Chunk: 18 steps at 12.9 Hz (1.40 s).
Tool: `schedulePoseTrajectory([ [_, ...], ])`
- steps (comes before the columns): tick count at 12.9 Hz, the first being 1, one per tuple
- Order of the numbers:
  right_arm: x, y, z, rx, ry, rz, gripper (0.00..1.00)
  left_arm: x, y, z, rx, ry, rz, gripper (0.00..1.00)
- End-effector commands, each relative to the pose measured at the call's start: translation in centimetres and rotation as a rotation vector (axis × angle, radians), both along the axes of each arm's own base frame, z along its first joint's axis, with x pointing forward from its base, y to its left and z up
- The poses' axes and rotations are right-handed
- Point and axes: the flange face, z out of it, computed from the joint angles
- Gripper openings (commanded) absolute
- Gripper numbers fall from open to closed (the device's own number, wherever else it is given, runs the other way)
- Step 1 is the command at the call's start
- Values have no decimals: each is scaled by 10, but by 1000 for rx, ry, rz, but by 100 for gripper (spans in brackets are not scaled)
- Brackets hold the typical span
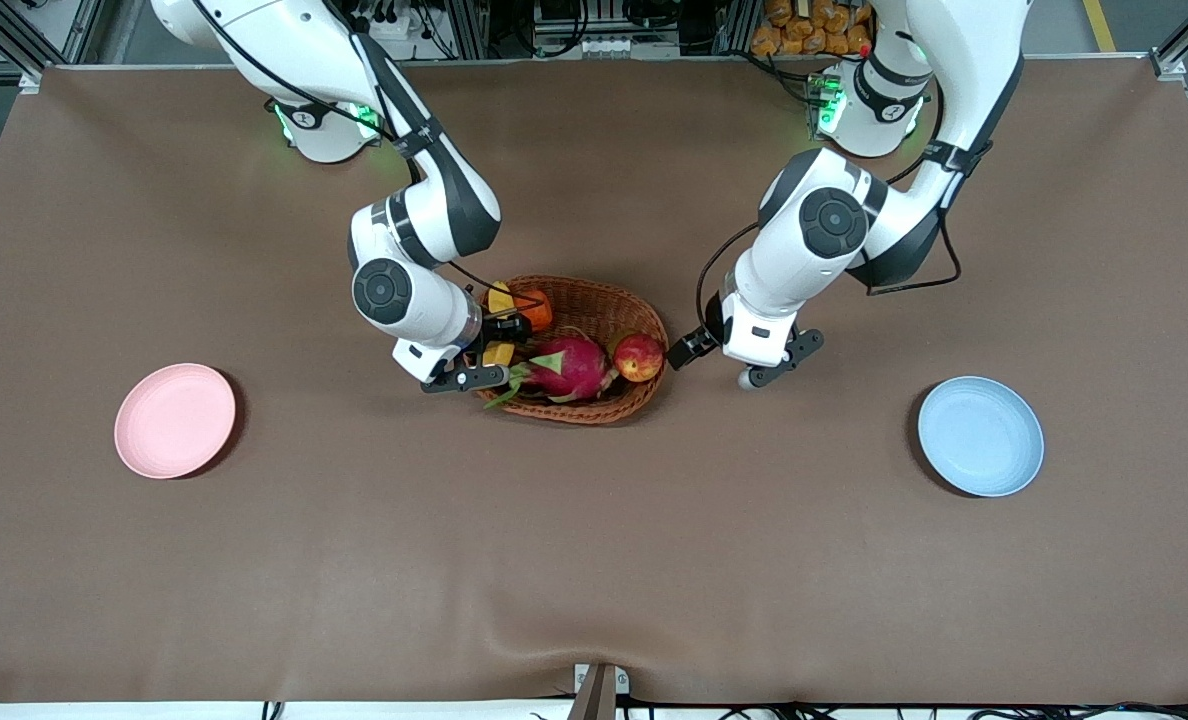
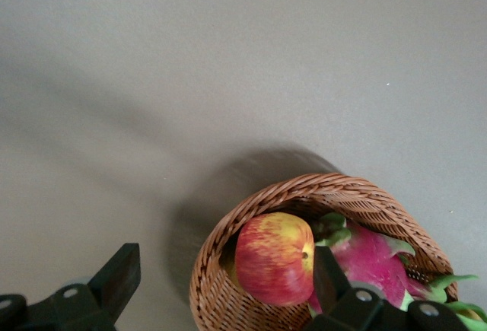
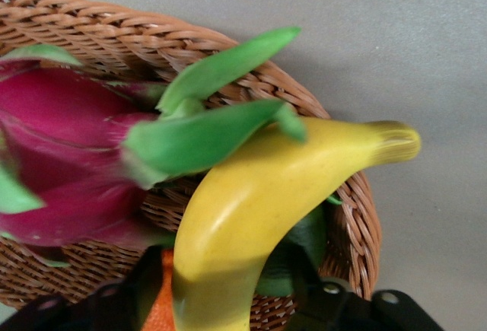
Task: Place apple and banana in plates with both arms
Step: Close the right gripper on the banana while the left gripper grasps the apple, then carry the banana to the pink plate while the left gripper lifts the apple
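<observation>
Over a wicker basket [image 1: 594, 345] mid-counter, the right end effector [image 3: 228, 285] has its fingers either side of the banana [image 3: 259, 202], while the left end effector [image 2: 221, 285] hangs spread wide beside the apple [image 1: 639, 357], both plates [image 1: 175, 420] bare.

White jointed arms [image 1: 424, 215] (dark grey joint caps) trail black cables, green-lit bases.
</observation>
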Motion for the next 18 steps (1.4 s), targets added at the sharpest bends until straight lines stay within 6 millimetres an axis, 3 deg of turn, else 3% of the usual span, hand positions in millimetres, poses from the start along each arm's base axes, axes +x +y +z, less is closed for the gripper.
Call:
schedulePoseTrajectory([
  [1,-5,4,0,6,7,-27,2,-2,-11,-14,-23,-3,28,100],
  [3,-6,5,4,8,8,-26,0,-2,-16,-27,-36,-2,45,100],
  [5,-4,5,22,18,12,-33,0,-11,-31,-41,-43,15,57,100],
  [9,11,-14,95,54,42,-32,0,-18,-44,-60,-43,50,64,100],
  [11,18,-25,131,67,37,-28,0,-17,-49,-60,-51,53,69,100],
  [14,34,-64,165,67,20,-63,0,-15,-59,-65,-64,60,67,100],
  [18,51,-127,190,-27,-62,-97,0,-6,-62,-70,-77,64,75,99],
])
